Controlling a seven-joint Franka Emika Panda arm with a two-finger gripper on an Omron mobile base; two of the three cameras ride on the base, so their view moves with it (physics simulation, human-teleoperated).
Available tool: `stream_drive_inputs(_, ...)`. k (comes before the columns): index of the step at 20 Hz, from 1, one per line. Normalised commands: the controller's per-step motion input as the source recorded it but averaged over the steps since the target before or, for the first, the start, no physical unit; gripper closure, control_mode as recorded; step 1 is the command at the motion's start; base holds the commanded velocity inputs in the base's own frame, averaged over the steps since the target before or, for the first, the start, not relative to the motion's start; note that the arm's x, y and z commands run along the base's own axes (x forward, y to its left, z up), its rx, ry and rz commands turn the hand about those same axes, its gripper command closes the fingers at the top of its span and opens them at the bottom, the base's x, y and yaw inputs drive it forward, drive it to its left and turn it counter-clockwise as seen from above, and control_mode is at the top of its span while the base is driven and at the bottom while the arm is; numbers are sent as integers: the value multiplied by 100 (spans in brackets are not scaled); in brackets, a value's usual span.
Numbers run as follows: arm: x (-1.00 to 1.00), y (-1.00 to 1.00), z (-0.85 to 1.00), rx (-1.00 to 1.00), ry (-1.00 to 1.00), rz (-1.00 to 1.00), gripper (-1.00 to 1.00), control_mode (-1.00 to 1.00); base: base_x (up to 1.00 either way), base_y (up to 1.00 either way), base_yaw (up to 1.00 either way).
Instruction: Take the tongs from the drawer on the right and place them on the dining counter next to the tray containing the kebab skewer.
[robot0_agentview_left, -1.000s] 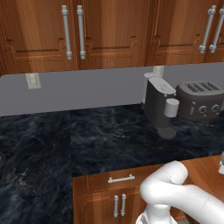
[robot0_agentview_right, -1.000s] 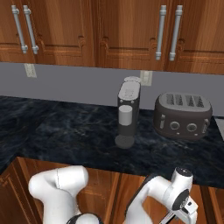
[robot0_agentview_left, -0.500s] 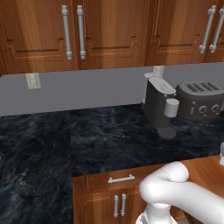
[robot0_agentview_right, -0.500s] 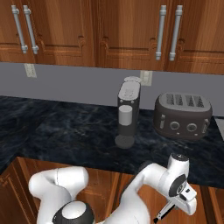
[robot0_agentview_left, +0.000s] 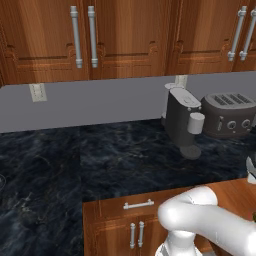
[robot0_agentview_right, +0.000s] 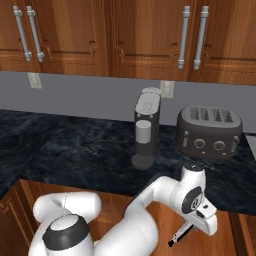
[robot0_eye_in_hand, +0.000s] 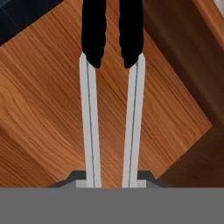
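My gripper (robot0_eye_in_hand: 112, 181) is shut on the tongs (robot0_eye_in_hand: 89, 122). Their two thin silver arms end in black tips and reach away from me over the wooden floor of the open drawer (robot0_eye_in_hand: 39, 113). A dark drawer wall crosses the upper right of the hand view. From the right base view, the gripper (robot0_agentview_right: 202, 225) hangs over the brown wood below the counter edge, and a black tip of the tongs (robot0_agentview_right: 180, 236) slants down to its left. The dining counter, the tray and the kebab skewer are out of view.
A dark stone kitchen counter (robot0_agentview_left: 100, 165) runs along the grey wall. On it stand a coffee machine (robot0_agentview_right: 146, 125) and a toaster (robot0_agentview_right: 209, 131). Upper cabinets hang above. A shut drawer with a short silver handle (robot0_agentview_left: 138, 204) sits left of my arm.
The hand has risen from low in the drawer, lifting the tongs with it. The grip has stayed the same and the base has not moved.
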Motion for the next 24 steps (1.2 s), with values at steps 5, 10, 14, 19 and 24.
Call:
stream_drive_inputs(5, 0, 13, 32, -2, 0, 0, 100, -100, 0, 0, 0)
stream_drive_inputs(10, 0, 21, 32, -3, -1, 0, 100, -100, 0, 0, 0)
stream_drive_inputs(14, 0, 20, 30, -2, -2, 0, 100, -100, 0, 0, 0)
stream_drive_inputs(19, 0, 20, 28, -3, -7, 1, 100, -100, 0, 0, 0)
stream_drive_inputs(24, 0, 19, 19, -3, -15, 3, 100, -100, 0, 0, 0)
